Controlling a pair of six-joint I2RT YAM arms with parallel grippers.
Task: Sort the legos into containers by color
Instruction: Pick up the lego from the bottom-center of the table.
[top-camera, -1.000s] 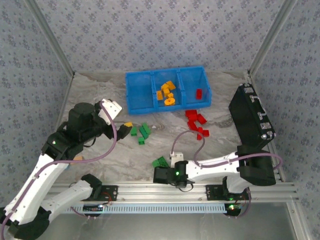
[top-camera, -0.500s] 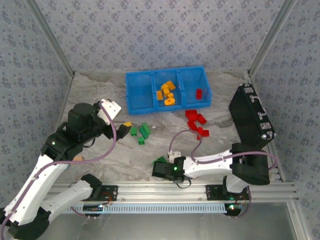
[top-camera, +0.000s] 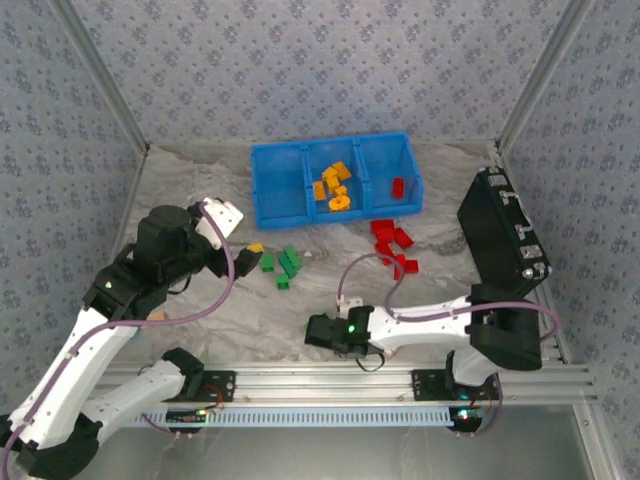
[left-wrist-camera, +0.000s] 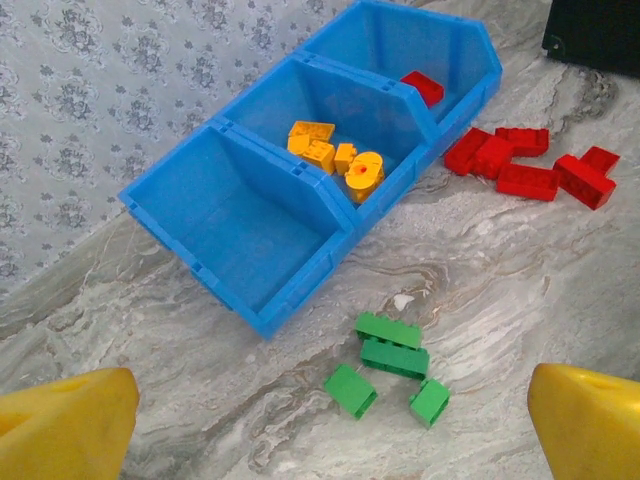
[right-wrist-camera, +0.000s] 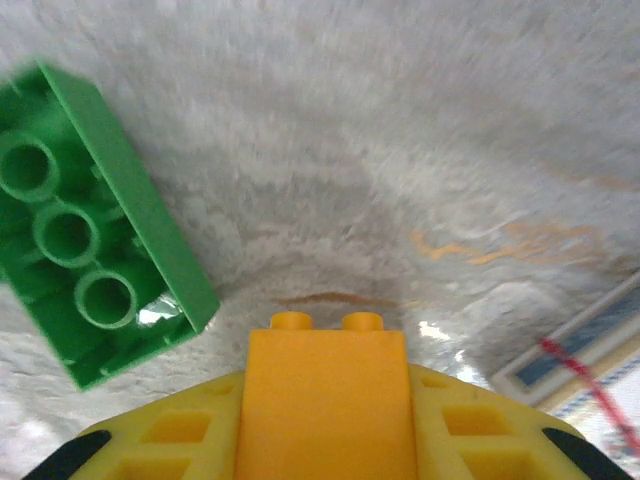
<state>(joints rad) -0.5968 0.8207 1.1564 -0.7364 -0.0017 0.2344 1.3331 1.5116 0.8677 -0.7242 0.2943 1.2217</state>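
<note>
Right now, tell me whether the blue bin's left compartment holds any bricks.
No, the left compartment of the blue bin is bare, while orange bricks sit in the middle one.

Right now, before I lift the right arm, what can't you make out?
Right tool: top view, its own body covers the jaws; grip unclear.
Green brick: right wrist view, blurred, cut off by the left edge.
Orange block: right wrist view, cut by the bottom edge; held or loose, unclear.
Yellow piece: top view, too small to tell its shape.
</note>
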